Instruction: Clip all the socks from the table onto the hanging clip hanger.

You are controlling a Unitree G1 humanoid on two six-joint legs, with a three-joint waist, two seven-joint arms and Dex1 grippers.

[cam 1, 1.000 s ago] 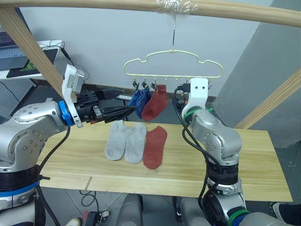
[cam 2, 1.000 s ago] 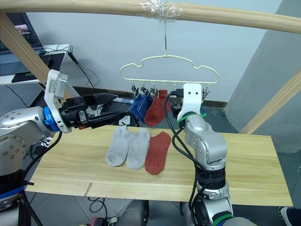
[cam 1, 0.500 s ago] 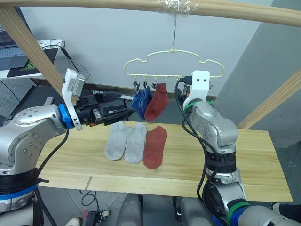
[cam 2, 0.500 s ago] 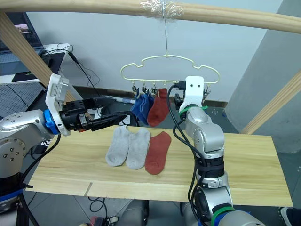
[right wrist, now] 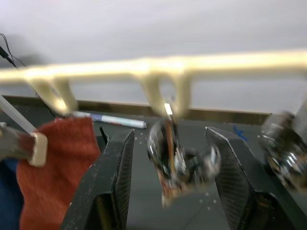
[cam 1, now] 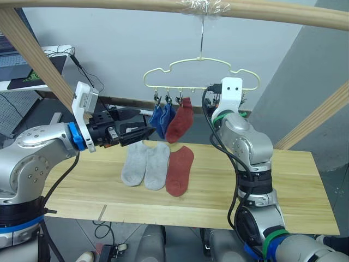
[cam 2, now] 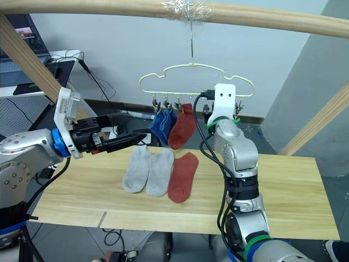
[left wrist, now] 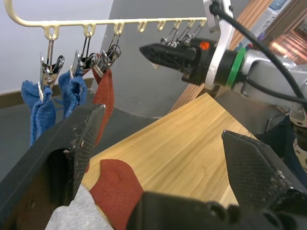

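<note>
Left eye view, hanger: the clip hanger [cam 1: 200,78] hangs by its hook from the wooden pole [cam 1: 163,6]; two blue socks [cam 1: 161,117] and one rust red sock [cam 1: 180,121] are clipped on its left clips, and the clips to their 3 o'clock are bare.
Left eye view, bench: on the bench [cam 1: 294,188] two light grey socks [cam 1: 145,164] lie side by side, with a second rust red sock [cam 1: 179,169] touching them at their 3 o'clock.
Right eye view, arms: the left gripper [cam 2: 124,140] hovers above the bench at 9 o'clock of the hung socks, holding nothing; the right gripper [cam 2: 209,112] is raised to the clip row at 3 o'clock of the hung red sock.
Left wrist view, fingers: the left fingers [left wrist: 79,139] stand wide apart and empty, the grey and red socks below them, the filled clips at 11 o'clock beyond.
Right wrist view, fingers: the right fingers [right wrist: 116,182] are part open on either side of a bare metal clip [right wrist: 175,162], not yet pressing it.
Step in hand: three socks are hung and three lie waiting; by my reading the right arm is lining up on the next free clip.
Next move: probably the left fingers must drop to the bench and pinch the red sock by its cuff, while the right fingers squeeze that clip open.
</note>
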